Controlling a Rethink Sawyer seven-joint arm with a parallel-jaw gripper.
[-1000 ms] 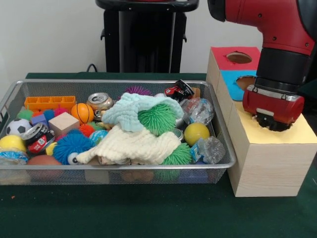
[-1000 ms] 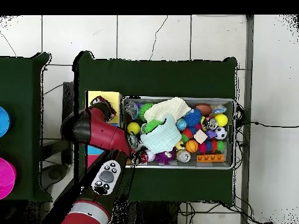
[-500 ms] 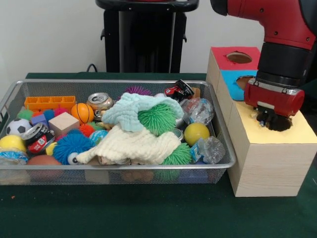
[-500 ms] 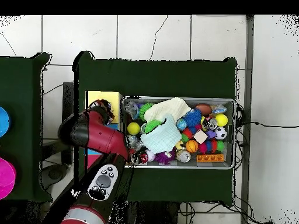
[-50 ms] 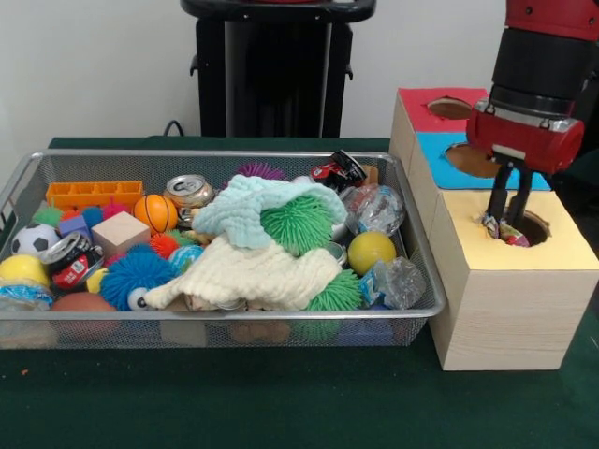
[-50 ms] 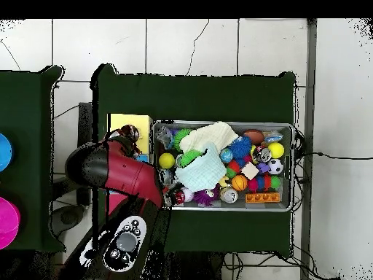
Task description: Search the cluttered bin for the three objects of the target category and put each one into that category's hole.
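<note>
Over the yellow hole [image 5: 530,227] at the near end of the wooden box [image 5: 505,309], your gripper [image 5: 506,224] hangs straight down from the upright red arm [image 5: 541,84], fingers slightly apart around a small crumpled colourful object [image 5: 505,230] at the rim. Left of the box, the wire bin [image 5: 281,323] holds balls, cloths and cans.

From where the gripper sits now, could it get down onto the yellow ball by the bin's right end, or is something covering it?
Probably yes. The yellow ball lies uncovered on top of the clutter, with the cream cloth beside rather than over it. The gripper is over the yellow hole, so it must first lift and cross the bin rim.
</note>
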